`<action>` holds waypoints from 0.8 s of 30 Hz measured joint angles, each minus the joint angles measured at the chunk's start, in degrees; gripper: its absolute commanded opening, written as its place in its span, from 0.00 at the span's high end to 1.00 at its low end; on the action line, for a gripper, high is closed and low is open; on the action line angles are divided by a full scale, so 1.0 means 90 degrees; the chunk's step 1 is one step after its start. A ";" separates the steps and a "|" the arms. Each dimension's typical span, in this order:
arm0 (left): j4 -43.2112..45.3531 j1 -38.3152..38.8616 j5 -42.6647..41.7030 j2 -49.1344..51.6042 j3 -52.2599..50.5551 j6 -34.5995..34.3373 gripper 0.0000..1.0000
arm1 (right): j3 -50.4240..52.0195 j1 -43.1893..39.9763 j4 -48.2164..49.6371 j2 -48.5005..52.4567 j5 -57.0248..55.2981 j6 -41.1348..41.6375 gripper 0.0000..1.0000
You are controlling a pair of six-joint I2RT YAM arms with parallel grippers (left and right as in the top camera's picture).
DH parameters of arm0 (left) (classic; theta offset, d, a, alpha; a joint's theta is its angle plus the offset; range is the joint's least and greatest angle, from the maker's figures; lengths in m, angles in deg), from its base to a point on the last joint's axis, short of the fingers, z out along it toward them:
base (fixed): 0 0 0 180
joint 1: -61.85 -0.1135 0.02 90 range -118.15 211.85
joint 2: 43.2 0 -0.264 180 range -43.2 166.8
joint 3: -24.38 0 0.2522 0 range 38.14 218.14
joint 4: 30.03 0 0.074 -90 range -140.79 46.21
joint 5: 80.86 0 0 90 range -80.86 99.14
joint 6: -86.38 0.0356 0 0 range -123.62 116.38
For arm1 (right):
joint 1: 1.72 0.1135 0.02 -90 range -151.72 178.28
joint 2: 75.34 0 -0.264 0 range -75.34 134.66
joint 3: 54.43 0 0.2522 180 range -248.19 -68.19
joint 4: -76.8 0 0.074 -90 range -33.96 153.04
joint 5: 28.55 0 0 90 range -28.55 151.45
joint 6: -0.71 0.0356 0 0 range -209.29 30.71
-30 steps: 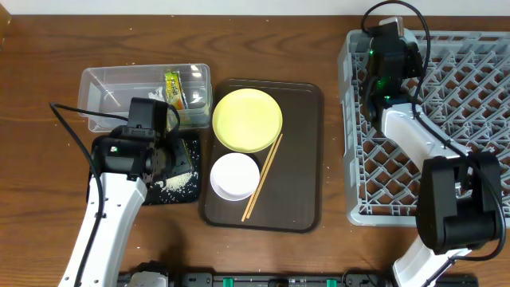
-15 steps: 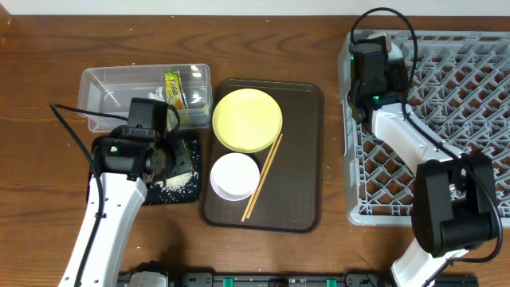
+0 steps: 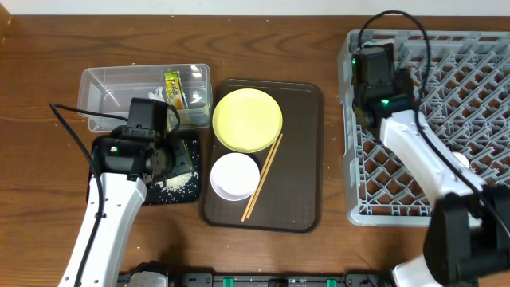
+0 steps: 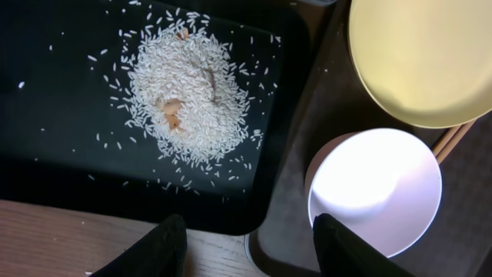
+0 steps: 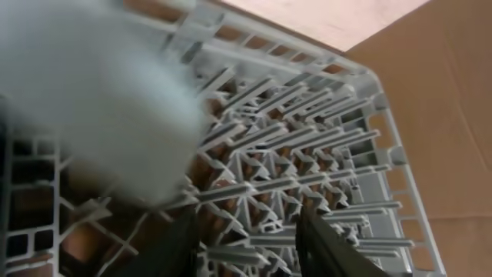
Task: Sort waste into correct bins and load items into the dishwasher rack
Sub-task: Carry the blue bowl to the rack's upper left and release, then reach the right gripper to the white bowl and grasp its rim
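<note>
- left gripper: fingers apart, nothing between them; it hangs over the near rim of the black tray, where the rim meets the wood.
- rice pile: straight ahead of the left gripper, heaped in the black tray. A few orange-tan bits are mixed in, and stray grains lie scattered around it.
- white bowl: just ahead of the left gripper's finger on the plate side, upright and empty, on the brown serving tray.
- yellow plate: beyond the bowl on the same tray. The chopsticks lie between plate and bowl, with only their ends in the left wrist view.
- clear tub: beyond the left arm and touching the black tray's far side; the green-yellow wrapper is inside it.
- right gripper: fingers apart, gripping nothing; grid and pegs of the grey rack show below the gap.
- pale blur: ahead of the right gripper and off to one side, resting in the rack; too smeared to say what it is.
- The overhead view puts the right arm over the rack's far corner nearest the serving tray.
- table: dark brown wood with visible grain. A pale strip runs along its far edge.
</note>
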 measured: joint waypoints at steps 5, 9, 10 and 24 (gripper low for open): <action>-0.0075 -0.0002 0.0000 0.0000 0.0000 0.0002 0.44 | 0.0000 0.0000 -0.0406 -0.0695 0.0493 0.0078 0.58; -0.0202 -0.0002 0.0005 0.0000 0.0000 0.0000 0.44 | 0.0000 0.0015 -0.0916 -0.1137 0.1598 0.0170 0.62; -0.0243 -0.0002 0.0022 0.0000 -0.0002 0.0000 0.44 | 0.0000 0.0039 -0.1035 -0.1207 0.1928 0.0206 0.63; -0.0724 -0.1353 0.0308 -0.0126 -0.0005 -0.0160 0.36 | 0.0002 0.1321 -0.2045 -0.1156 0.5996 0.0835 0.57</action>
